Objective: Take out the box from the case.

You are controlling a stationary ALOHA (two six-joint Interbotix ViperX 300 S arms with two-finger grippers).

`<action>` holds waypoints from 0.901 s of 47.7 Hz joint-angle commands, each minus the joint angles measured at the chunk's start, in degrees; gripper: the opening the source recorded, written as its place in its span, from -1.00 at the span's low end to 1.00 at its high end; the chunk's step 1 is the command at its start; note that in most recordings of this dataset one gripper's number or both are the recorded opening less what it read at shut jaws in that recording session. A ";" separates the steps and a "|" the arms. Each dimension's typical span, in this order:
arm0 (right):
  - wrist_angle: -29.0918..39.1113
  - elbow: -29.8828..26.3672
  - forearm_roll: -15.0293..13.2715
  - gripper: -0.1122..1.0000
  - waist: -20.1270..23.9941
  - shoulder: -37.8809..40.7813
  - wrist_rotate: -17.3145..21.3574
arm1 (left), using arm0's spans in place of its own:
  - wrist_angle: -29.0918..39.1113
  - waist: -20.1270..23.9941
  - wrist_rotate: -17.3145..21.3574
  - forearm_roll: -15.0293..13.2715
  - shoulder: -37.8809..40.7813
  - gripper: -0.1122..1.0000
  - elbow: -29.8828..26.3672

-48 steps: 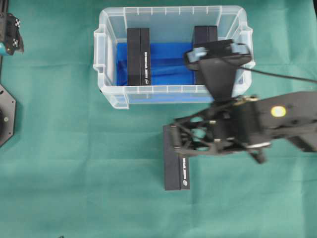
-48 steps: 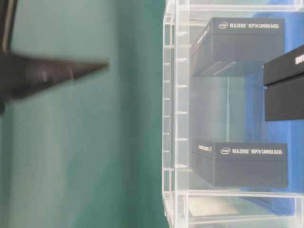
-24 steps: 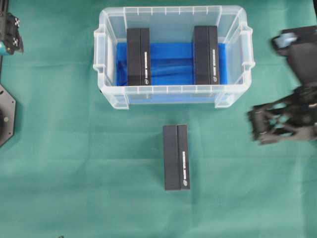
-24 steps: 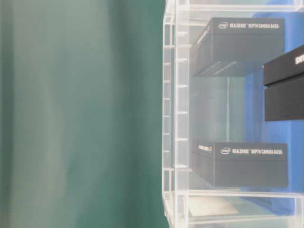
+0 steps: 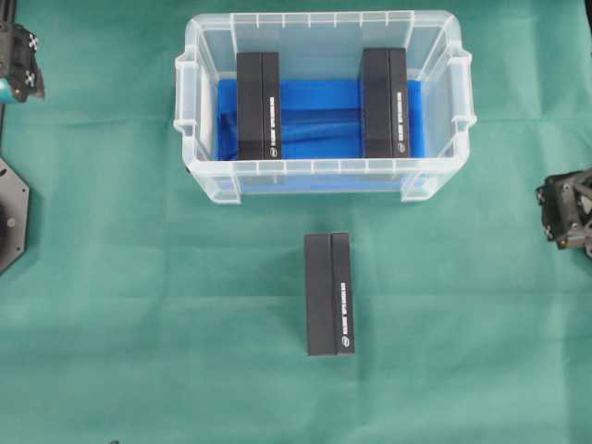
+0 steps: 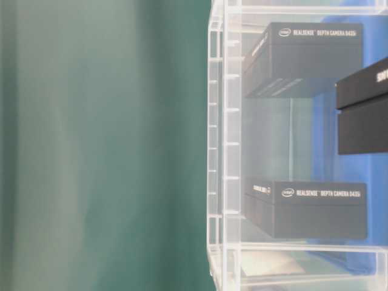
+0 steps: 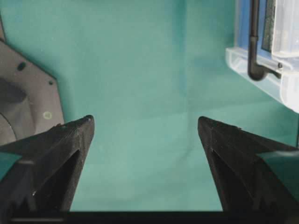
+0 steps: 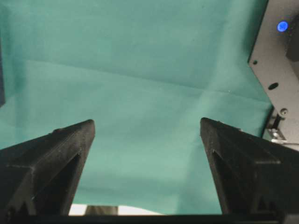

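Note:
The clear case [image 5: 188,111] with a blue bottom stands at the back centre and holds two black boxes on edge, one on the left [image 5: 257,105] and one on the right [image 5: 384,103]. A third black box [image 5: 329,293] lies on the green cloth in front of the case, with nothing touching it. The table-level view shows the case wall [image 6: 224,145] and the boxes inside [image 6: 309,209]. My left gripper [image 7: 145,121] hangs open over bare cloth near the case corner [image 7: 261,70]. My right gripper [image 8: 147,123] is open over bare cloth too.
Only the tip of the right arm [image 5: 569,208] shows at the right edge, well away from the boxes. The left arm [image 5: 18,60] and its base [image 5: 9,217] sit at the left edge. Green cloth covers the table.
The right arm has pulled back from above the box on the cloth to the right edge. That box stays where it lay. The left arm has not moved.

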 commanded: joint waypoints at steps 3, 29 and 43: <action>-0.35 -0.44 -0.18 0.84 0.18 0.53 -0.35 | -0.18 0.18 0.00 0.00 0.09 0.86 -1.41; -0.35 0.62 -0.88 0.84 -12.83 -0.62 -11.16 | 0.00 0.18 0.35 0.00 0.00 0.86 -1.41; -4.22 2.46 -1.05 0.84 -31.46 -0.97 -29.18 | 0.09 0.18 0.26 0.00 0.00 0.86 -1.41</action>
